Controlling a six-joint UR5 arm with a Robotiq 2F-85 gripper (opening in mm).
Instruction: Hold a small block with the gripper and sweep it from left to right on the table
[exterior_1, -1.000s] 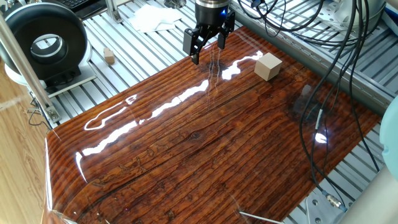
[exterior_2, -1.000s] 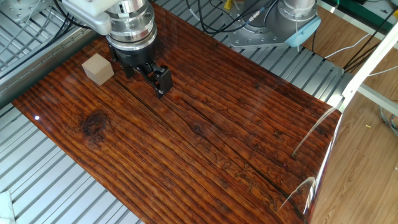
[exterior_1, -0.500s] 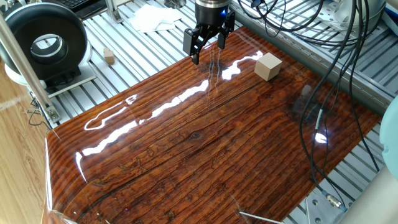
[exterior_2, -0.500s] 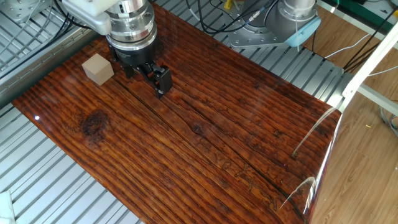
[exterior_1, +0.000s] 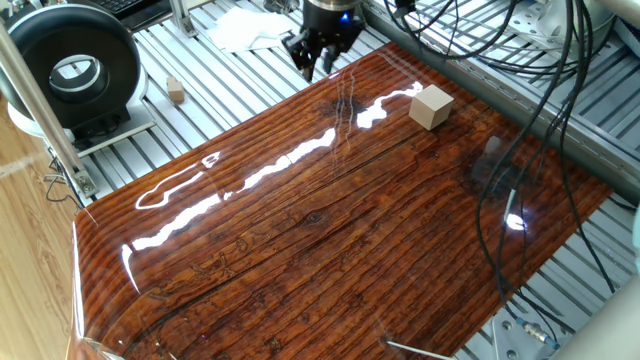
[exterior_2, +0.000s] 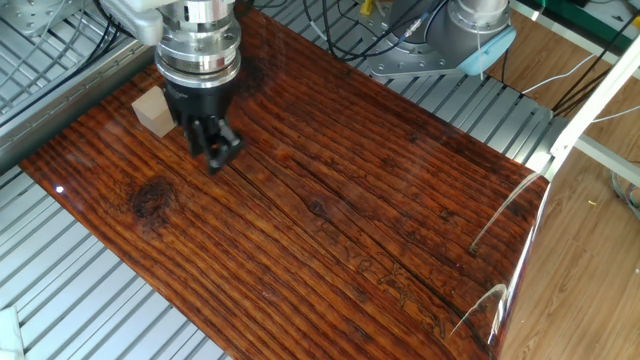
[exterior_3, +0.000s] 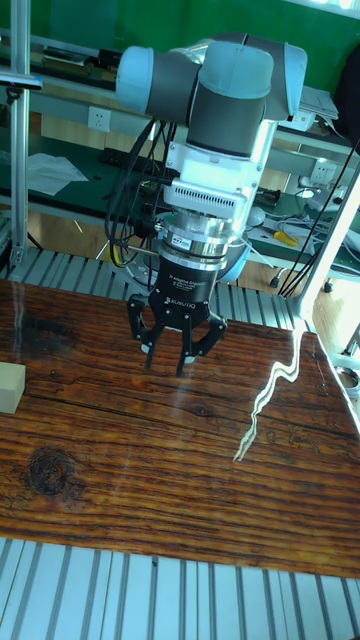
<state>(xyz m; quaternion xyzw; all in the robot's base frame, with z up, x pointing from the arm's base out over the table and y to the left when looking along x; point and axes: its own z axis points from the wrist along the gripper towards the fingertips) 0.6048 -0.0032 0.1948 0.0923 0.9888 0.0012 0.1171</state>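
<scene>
Shifted blockward, the claw (exterior_3: 166, 360) hangs released; tall view shows spread prongs.

The arm (exterior_3: 235, 75) has dark grey joint housings with pale blue rounded caps. Below them comes a white ribbed collar, then a silver cylindrical wrist (exterior_3: 205, 240) with a small label. The gripper (exterior_3: 170, 352) beneath the wrist is black with white lettering and short dark jaws. Black cables (exterior_3: 125, 215) hang beside the wrist.
</scene>
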